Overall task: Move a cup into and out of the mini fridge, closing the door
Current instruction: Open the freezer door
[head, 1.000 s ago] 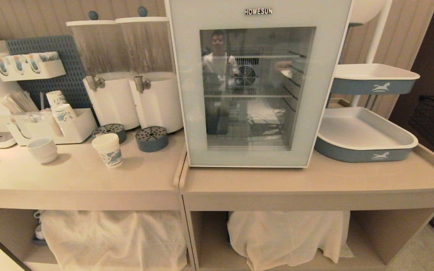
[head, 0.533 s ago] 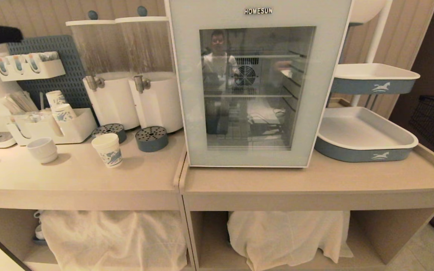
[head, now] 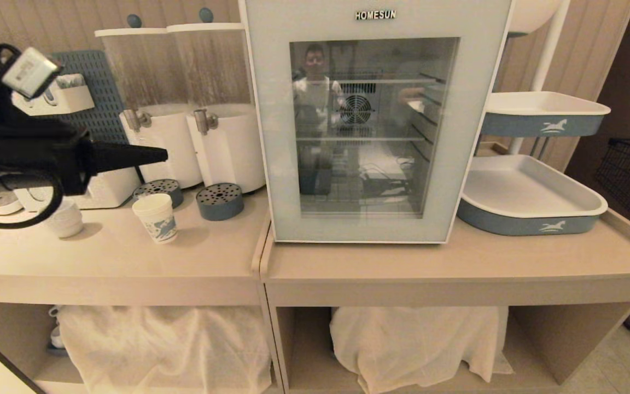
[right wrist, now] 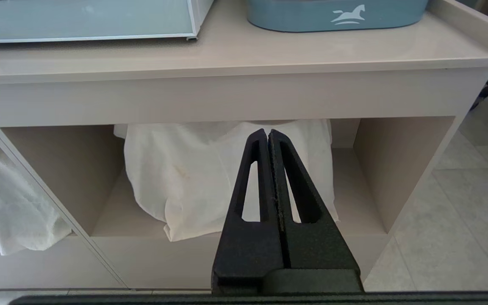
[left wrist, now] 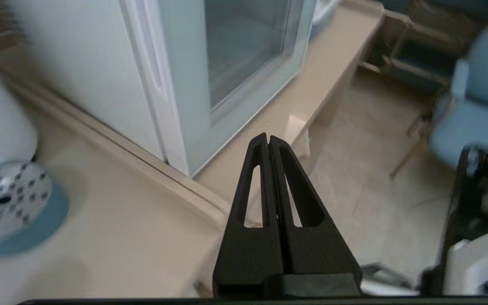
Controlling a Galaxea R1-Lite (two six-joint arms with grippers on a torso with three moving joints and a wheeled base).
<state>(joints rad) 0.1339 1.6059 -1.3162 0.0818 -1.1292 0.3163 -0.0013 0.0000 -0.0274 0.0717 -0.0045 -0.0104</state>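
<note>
The left gripper (head: 159, 155) is pinched shut with nothing in it, held up in the air over the left counter (head: 112, 257) and pointing sideways toward the mini fridge (head: 375, 120), while the right gripper (right wrist: 268, 134) is also shut and empty, down low in front of the white cloth (right wrist: 193, 178) on the shelf under the right counter. The mini fridge stands on the right counter with its glass door (head: 372, 137) closed. The cup (head: 156, 218) stands upright on the left counter, just in front of two round blue drip trays (head: 220, 201), and a small white mug (head: 63, 219) sits to its left.
</note>
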